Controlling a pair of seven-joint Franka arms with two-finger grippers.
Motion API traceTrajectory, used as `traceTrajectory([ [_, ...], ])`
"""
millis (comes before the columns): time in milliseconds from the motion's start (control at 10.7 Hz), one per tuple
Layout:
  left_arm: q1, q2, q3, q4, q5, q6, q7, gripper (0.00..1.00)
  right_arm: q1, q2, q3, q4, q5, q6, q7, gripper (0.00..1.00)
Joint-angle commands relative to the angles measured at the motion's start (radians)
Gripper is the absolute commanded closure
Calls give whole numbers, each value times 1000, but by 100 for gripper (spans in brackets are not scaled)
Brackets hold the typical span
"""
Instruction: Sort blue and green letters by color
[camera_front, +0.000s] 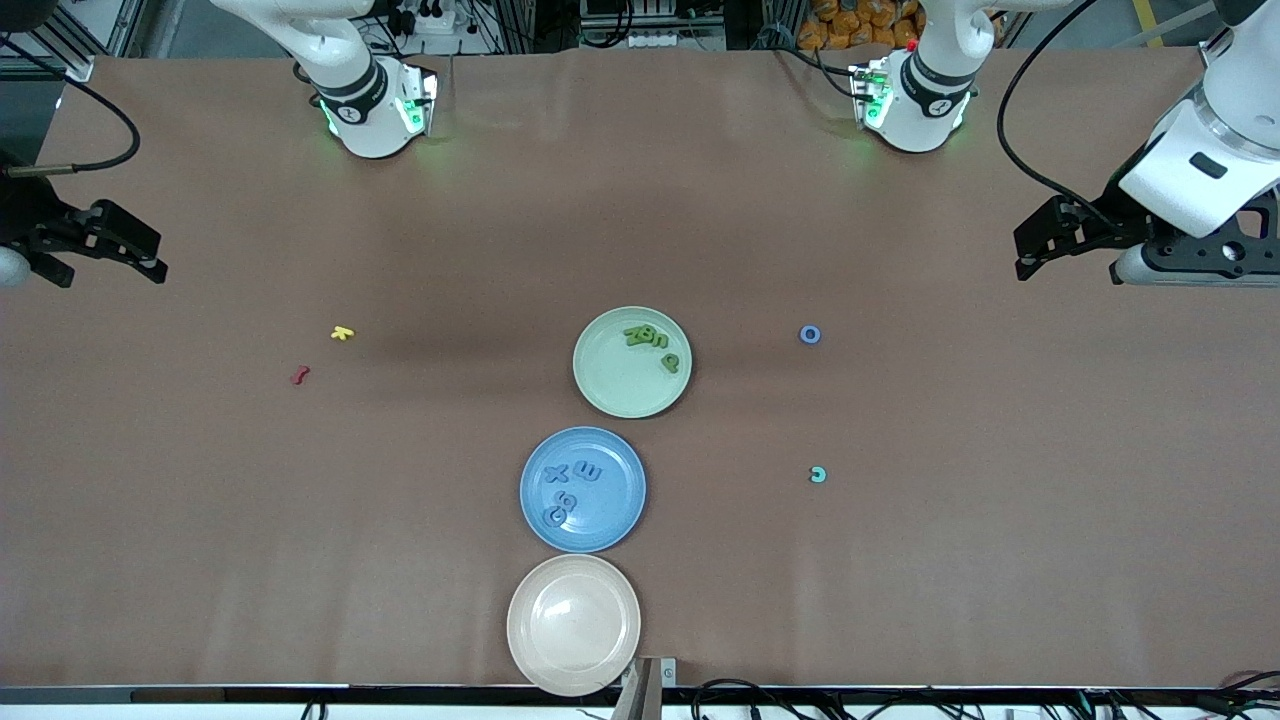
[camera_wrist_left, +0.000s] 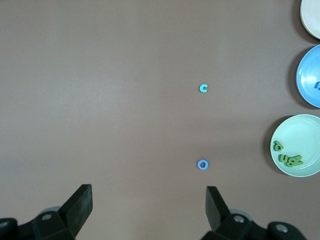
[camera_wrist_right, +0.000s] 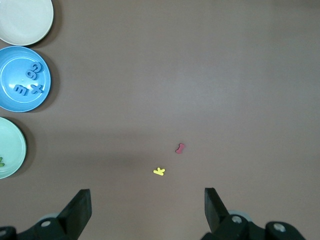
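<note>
Three plates are sitting in a row down the middle of the brown surface (camera_front: 900, 560): a pale green plate (camera_front: 600, 385) farthest from the front camera, a blue plate (camera_front: 620, 500) next, and a cream plate (camera_front: 573, 625) nearest to it. Olive green letters (camera_front: 648, 340) are lying in the pale green plate, bunched near its rim on the side toward the robots' bases, and medium blue letters (camera_front: 568, 490) are lying in the blue plate. A blue ring-shaped letter O (camera_front: 810, 335) is lying alone on the surface toward the left arm's end, level with the green plate, and a small teal letter C (camera_front: 818, 475) is lying nearer to the front camera than it, well apart from both plates. Toward the right arm's end, a yellow letter K (camera_front: 342, 333) and a dark red squiggly piece (camera_front: 299, 375) are lying near each other on the bare surface. The left tool (camera_front: 1045, 240) is hanging above the left arm's end of the surface, its jaws spread wide and holding nothing. The right tool (camera_front: 125, 245) is hanging above the right arm's end, its jaws likewise spread wide and carrying nothing.
</note>
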Motion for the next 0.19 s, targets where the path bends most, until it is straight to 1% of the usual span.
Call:
traceTrajectory([
  [0,11,-6,-1,7,-30,-1,16,0,54,-16,-64,-3,2,-10,-32,0],
  [94,11,-6,-1,7,-30,0,16,0,52,-17,-64,-5,2,-10,-36,0],
])
